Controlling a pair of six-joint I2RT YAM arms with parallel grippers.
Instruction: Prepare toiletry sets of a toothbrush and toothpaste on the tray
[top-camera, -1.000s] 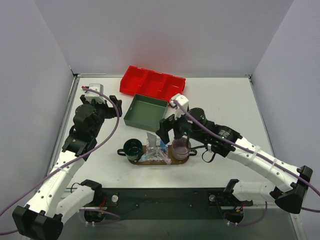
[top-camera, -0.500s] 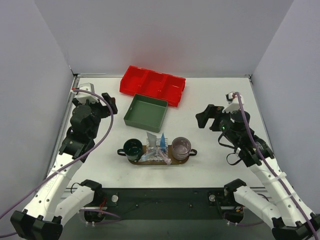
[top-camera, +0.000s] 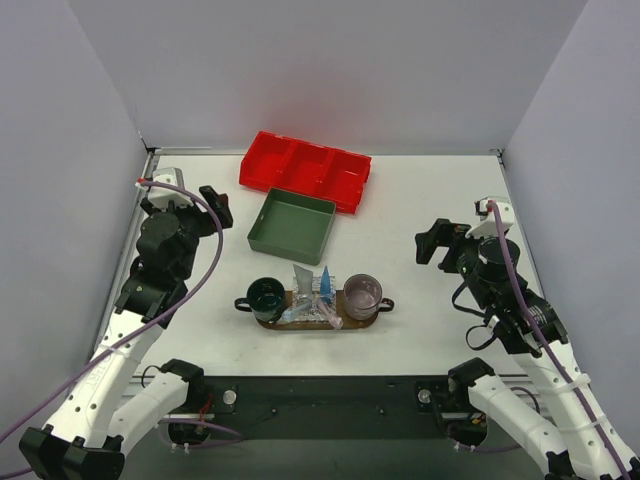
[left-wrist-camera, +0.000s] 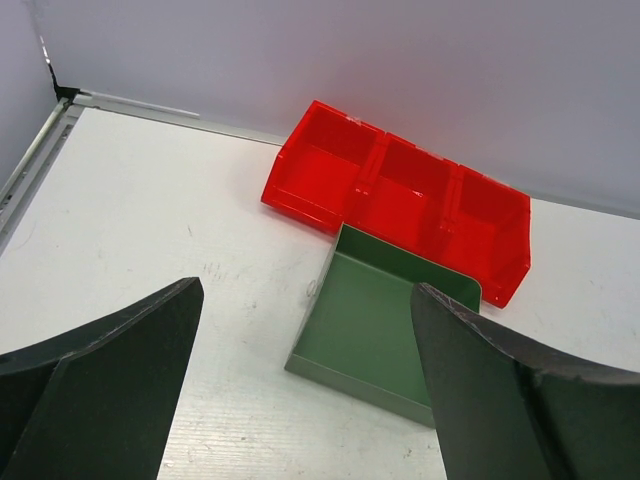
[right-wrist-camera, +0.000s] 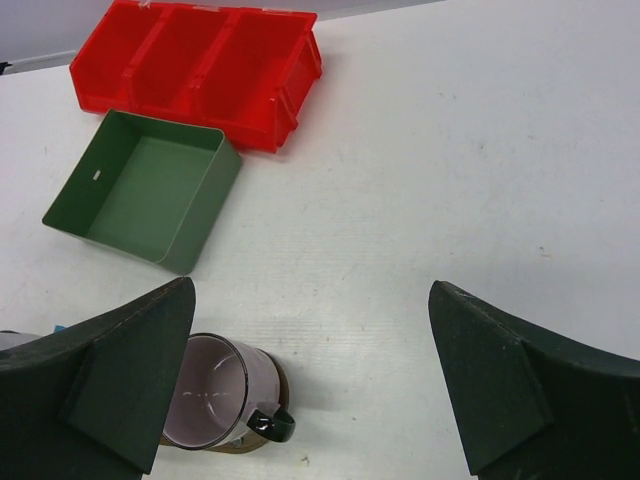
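Note:
The brown oval tray (top-camera: 346, 323) lies at the front middle of the table. A dark green mug (top-camera: 265, 297) stands at its left end and a pinkish mug (top-camera: 362, 296) at its right end. Between the mugs is a loose pile: a white tube (top-camera: 303, 277), a blue tube (top-camera: 323, 283) and toothbrushes (top-camera: 308, 313). My left gripper (top-camera: 215, 205) hangs open and empty over the far left of the table. My right gripper (top-camera: 432, 243) is open and empty to the right of the tray. In the right wrist view the pinkish mug (right-wrist-camera: 205, 390) sits by the left finger, on the tray (right-wrist-camera: 283, 380).
A green square box (top-camera: 291, 224) sits behind the tray, with a red divided bin (top-camera: 306, 170) beyond it. Both show in the left wrist view, green box (left-wrist-camera: 385, 325) and red bin (left-wrist-camera: 400, 195), and in the right wrist view, green box (right-wrist-camera: 145, 190) and red bin (right-wrist-camera: 200, 60). Walls enclose the table.
My right arm has drawn back from over the tray's right end to the right side of the table. My left arm has shifted slightly left and back. Both grippers stayed open.

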